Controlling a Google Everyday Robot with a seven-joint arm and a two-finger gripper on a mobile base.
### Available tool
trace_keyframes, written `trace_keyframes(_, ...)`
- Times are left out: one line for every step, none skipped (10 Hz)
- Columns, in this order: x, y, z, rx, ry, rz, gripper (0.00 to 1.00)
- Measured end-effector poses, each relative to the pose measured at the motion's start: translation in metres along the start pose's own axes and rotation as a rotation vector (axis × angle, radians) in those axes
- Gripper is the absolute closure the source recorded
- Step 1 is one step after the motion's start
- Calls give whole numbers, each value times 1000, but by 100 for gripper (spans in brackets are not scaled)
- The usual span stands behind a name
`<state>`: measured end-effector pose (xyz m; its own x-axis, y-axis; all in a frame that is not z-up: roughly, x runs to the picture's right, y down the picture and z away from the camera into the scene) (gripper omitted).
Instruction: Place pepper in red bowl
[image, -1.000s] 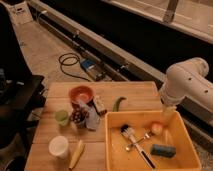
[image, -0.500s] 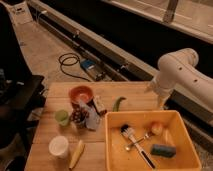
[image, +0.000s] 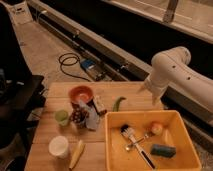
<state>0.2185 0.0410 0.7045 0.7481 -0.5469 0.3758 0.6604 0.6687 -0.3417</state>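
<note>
The pepper (image: 118, 103), small, curved and dark green, lies on the wooden table (image: 60, 90) just right of centre, near the far edge of the yellow bin. The red bowl (image: 81, 93), round and reddish-orange, stands on the table to the pepper's left, with packets between them. My white arm reaches in from the right. Its gripper (image: 146, 86) hangs over the table's right end, to the right of the pepper and a little above it, apart from it. Nothing shows in the gripper.
A large yellow bin (image: 109, 145) at the front right holds a brush (image: 133, 138), an orange fruit (image: 156, 128) and a sponge (image: 162, 150). A light-green cup (image: 62, 117), a white cup (image: 58, 146), a pale corn-like item (image: 76, 153) and snack packets (image: 92, 116) stand at the left.
My arm has swung left and slightly up, bringing the gripper from beside the bin's far right corner closer to the pepper. The objects on the table have not moved.
</note>
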Motion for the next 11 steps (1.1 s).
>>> trace_keyframes(2,1,0,4,15,3,35)
trace_keyframes(6,0,-4,19,49,1,35)
trace_keyframes(11,-6,-10,38,86,-5,35)
trace_keyframes(20,-21,-17,68,121,-18,35)
trace_keyframes(32,-58,-15,125,133,-84,35)
trace_keyframes(35,-82,-10,155,124,-132,35)
trace_keyframes(32,-98,-4,170,107,-162,35)
trace_keyframes(27,-111,4,174,86,-188,35)
trace_keyframes(20,-121,21,172,50,-214,35)
trace_keyframes(14,-124,39,168,12,-225,35)
trace_keyframes(3,-131,61,162,-40,-238,35)
